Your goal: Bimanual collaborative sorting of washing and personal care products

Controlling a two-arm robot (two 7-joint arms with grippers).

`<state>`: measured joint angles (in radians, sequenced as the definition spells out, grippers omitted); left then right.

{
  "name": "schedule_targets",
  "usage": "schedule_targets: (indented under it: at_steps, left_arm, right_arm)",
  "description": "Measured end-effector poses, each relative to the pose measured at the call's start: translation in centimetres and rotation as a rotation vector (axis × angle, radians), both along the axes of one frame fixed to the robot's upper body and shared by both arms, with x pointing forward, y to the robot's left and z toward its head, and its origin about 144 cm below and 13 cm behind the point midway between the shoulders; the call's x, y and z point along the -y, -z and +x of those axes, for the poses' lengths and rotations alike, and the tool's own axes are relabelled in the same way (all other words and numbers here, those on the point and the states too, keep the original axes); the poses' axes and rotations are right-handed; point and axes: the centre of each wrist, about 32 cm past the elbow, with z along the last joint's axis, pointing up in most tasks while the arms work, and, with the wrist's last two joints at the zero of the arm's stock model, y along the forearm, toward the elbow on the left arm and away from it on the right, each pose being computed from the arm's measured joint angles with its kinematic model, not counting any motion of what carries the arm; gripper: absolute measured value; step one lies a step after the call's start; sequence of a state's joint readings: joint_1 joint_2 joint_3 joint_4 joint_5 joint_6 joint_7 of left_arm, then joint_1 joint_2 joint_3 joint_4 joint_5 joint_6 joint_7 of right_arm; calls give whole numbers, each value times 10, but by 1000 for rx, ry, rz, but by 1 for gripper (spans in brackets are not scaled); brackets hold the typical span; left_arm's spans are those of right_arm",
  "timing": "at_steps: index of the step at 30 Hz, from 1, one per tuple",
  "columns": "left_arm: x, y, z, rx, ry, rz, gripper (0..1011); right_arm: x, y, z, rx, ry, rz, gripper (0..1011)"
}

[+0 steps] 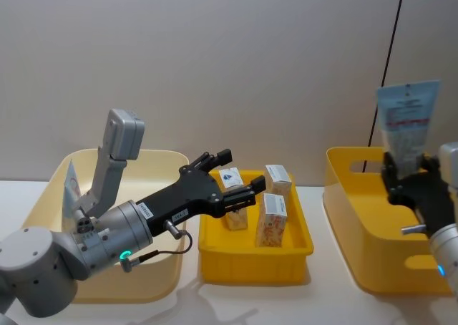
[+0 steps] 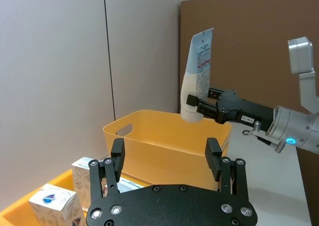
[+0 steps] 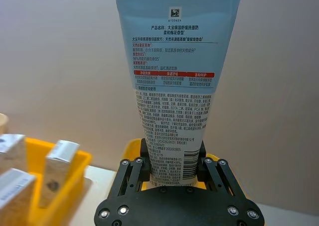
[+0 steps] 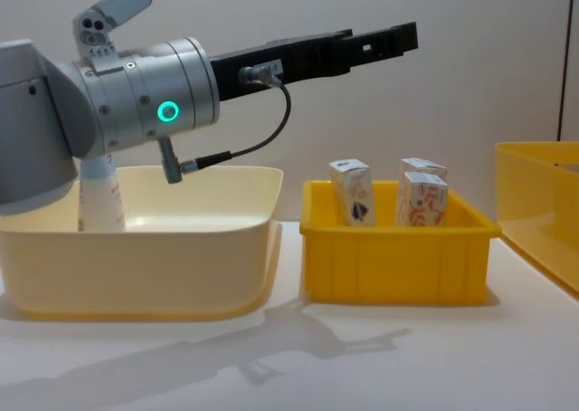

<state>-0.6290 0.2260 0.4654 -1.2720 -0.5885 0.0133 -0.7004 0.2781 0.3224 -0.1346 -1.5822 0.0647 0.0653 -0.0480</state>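
Tube (image 3: pixel 172 86) label is all dense Chinese print with red bands and a little square code near the crimp, and I can't make out a brand. Right gripper (image 1: pixel 409 171) is clamped on its lower end, holding it upright at 3 o'clock above the yellow bin (image 1: pixel 358 217). Left gripper (image 1: pixel 238 175) is spread wide with nothing in it, over the cartons (image 1: pixel 274 221) at 6 o'clock.

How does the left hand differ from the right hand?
The left hand is open and empty; the right hand is shut on a pale-blue tube, crimped end up. The left hand hovers over the small yellow tray of cartons; the right hand over the larger yellow bin. Both are black.
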Motion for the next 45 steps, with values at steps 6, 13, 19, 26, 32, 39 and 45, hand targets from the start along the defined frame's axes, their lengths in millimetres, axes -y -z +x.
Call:
schedule_targets:
  at_steps: [6, 13, 19, 26, 32, 39, 45]
  left_arm:
    - [0, 0, 0, 0, 0, 0, 1003]
    - [0, 0, 0, 0, 0, 0, 1003]
    - [0, 0, 0, 0, 0, 0, 1003]
    - [0, 0, 0, 0, 0, 0, 1003]
    - [0, 0, 0, 0, 0, 0, 1003]
    - [0, 0, 0, 0, 0, 0, 1003]
    - [0, 0, 0, 0, 0, 0, 1003]
  right_arm:
    - [10, -2, -2, -42, 83, -3, 485]
    - [17, -1, -4, -119, 141, 4, 485]
    - [18, 1, -5, -157, 155, 17, 485]
    - [18, 4, -4, -194, 164, 31, 519]
    - [18, 5, -4, -209, 166, 36, 661]
    - [17, 6, -4, -221, 168, 41, 873]
    - [17, 7, -3, -226, 168, 43, 1001]
